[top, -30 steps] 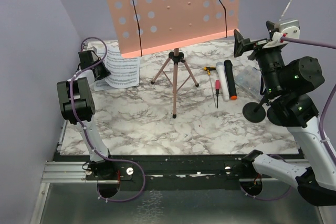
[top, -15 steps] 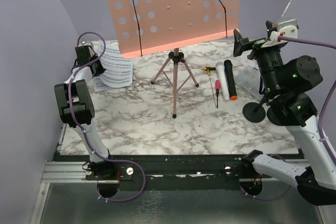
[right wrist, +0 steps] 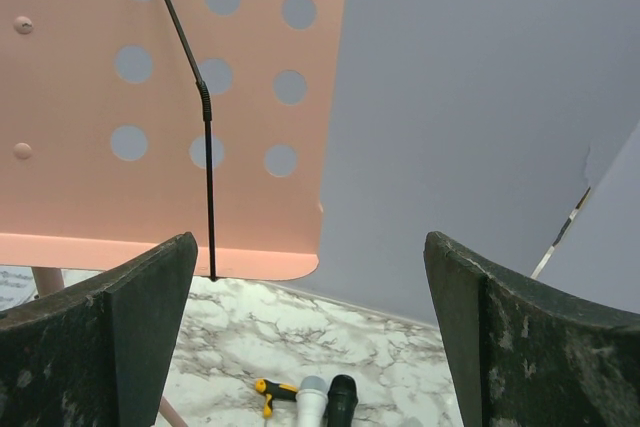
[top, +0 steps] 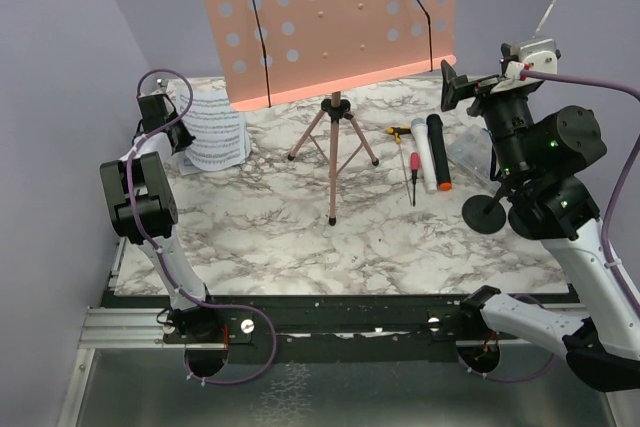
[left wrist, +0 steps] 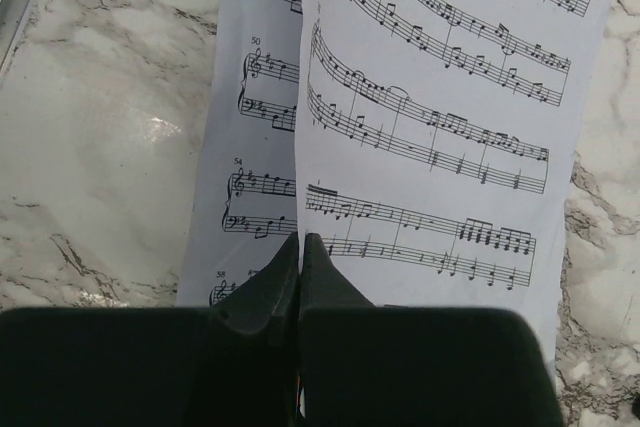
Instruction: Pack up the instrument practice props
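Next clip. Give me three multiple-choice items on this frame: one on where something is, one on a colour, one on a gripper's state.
1. Where on the table are the sheet-music pages?
A. near right corner
B. far left, left of the tripod
C. front centre

2. What colour is the perforated board?
A. green
B. black
C. pink

3. The right gripper is:
A. open, holding nothing
B. shut on a page
C. shut, empty

Answers:
1 B: the top view shows the pages by the far-left edge.
2 C: it is pink in both the top and right wrist views.
3 A: the right wrist view shows its fingers wide apart with nothing between them.
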